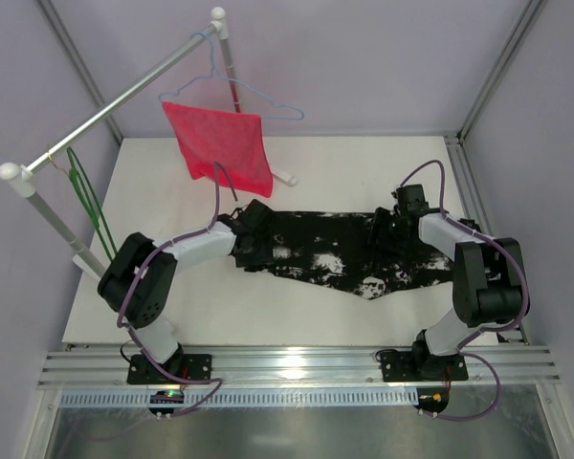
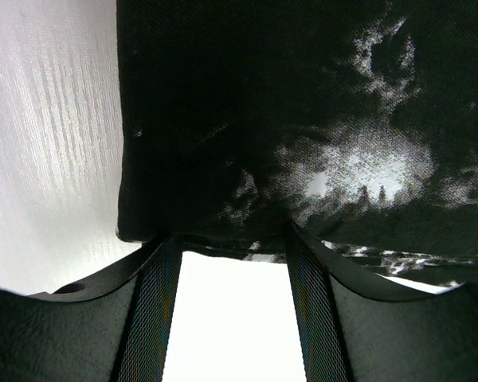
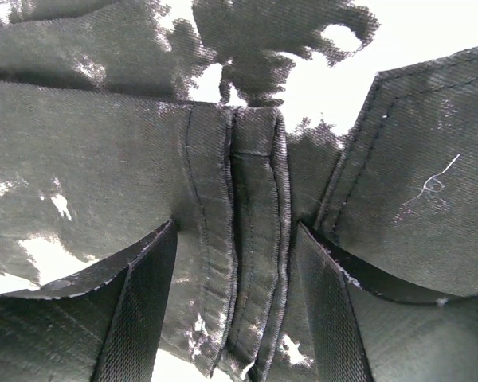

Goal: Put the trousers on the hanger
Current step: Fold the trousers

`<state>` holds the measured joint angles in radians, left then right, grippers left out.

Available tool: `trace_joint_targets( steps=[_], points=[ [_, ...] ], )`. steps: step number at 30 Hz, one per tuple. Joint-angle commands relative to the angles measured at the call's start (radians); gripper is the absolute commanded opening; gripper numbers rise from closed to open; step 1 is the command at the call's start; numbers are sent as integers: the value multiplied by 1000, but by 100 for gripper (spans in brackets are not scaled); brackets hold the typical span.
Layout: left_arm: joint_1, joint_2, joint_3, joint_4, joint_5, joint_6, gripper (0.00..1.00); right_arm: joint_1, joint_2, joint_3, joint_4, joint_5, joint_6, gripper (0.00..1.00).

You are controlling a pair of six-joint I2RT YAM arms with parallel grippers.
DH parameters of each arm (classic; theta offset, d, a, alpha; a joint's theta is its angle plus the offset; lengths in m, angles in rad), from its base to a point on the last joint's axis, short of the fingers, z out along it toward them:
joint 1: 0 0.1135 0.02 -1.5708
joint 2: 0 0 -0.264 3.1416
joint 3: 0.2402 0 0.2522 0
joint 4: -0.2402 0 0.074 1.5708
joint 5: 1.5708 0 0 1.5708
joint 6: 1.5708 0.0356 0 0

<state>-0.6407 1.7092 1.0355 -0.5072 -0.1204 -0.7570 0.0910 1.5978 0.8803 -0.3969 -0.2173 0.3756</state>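
Top external: grasp pending; left fingers (image 2: 147, 318), right fingers (image 3: 139, 310) apart at black white-splotched fabric trousers (image 1: 335, 258); next clamp, lift toward thin green hanger (image 1: 91, 212).

Pale lavender walls (image 1: 364, 57) enclose a white bench (image 1: 344, 320), framed by aluminium corner posts (image 1: 497, 67). A white garment rail (image 1: 124, 94) crosses the back-left corner; slotted aluminium rails (image 1: 297, 363) edge the near side.

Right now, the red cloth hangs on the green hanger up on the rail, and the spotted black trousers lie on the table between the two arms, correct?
Not quite. The top view shows the red cloth on the pale blue wire hanger; the green hanger hangs bare farther along the rail. The trousers do lie on the table.
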Motion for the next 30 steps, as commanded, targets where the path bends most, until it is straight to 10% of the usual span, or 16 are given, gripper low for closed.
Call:
trace_joint_targets(
  steps=[1, 17, 19, 22, 30],
  points=[
    [3, 44, -11, 30, 19, -19, 54, -2, 28, -17, 58, -27, 6, 63],
    [4, -26, -2, 24, 5, -51, 56, 27, 67, -33, 153, -114, 48, 9],
    [4, -29, -2, 19, -5, -50, 56, 26, 64, -47, 173, -174, 58, 12],
    [4, -19, 1, 4, -13, -44, 56, 26, 39, -72, 197, -186, 69, 50],
    [4, 3, -26, -20, -35, -53, 56, 42, 83, -52, 171, -126, 68, 50]
  ],
)
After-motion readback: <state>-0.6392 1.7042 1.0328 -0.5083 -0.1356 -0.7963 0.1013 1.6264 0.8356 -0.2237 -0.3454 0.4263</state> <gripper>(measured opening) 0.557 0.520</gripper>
